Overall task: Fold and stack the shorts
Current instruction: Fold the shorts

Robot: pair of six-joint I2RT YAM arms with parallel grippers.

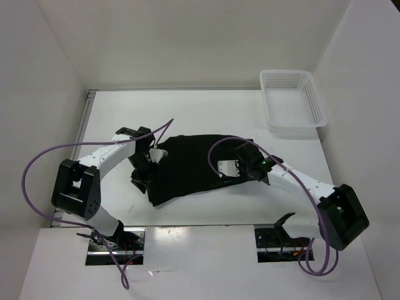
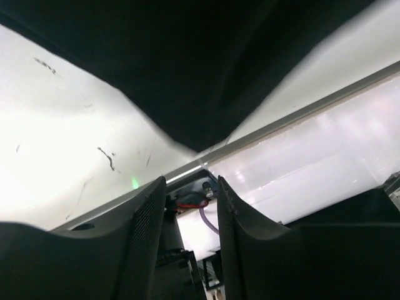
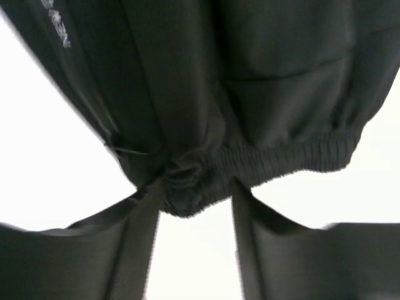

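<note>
Now | shorts [image 1: 187,169] spread on table [image 1: 206,103], long axis left-right, between both claws | left claw [image 2: 190,181] parted, empty, shorts' corner just beyond tips | right claw [image 3: 197,184] parted, waistband [image 3: 281,159] bunch between tips

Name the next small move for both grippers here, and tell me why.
Probably lift both straight up, clear of the shorts. The left gripper stands open with nothing between its fingers; the right gripper is parted around the bunched waistband, so a sideways pull might drag the cloth.
</note>
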